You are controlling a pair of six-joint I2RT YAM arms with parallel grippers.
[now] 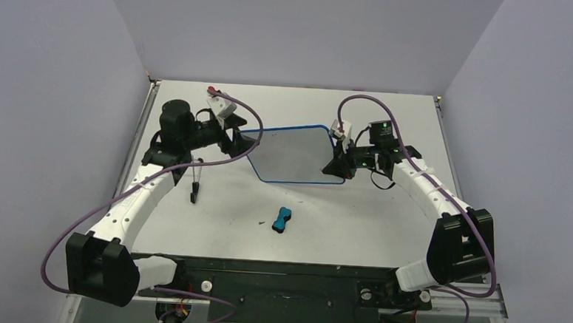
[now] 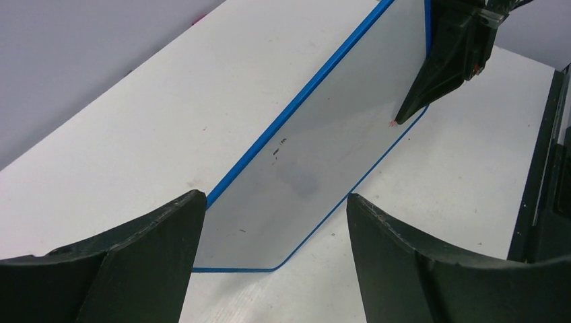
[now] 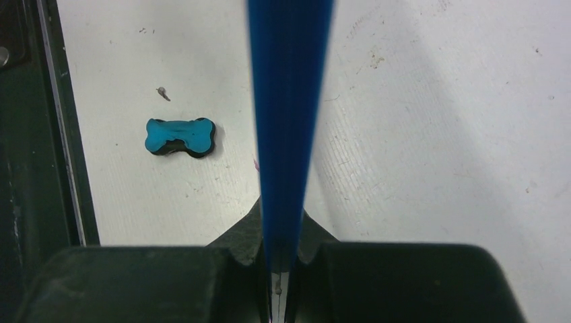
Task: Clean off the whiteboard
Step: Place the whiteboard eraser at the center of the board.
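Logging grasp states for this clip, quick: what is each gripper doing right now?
Left gripper: open, holding nothing.
Right gripper: closed on the rim of the whiteboard.

White worktop (image 1: 213, 232) enclosed by three plain pale-lilac walls: back wall (image 1: 298, 29) at upper centre, left wall (image 1: 41, 119) and right wall (image 1: 545, 108) at the frame sides. Black rail (image 1: 285, 269) along the lower edge. Even, diffuse light.

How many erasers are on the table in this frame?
1. The eraser lies loose on the table, between the whiteboard and the table's near edge. Others could be hidden from view.
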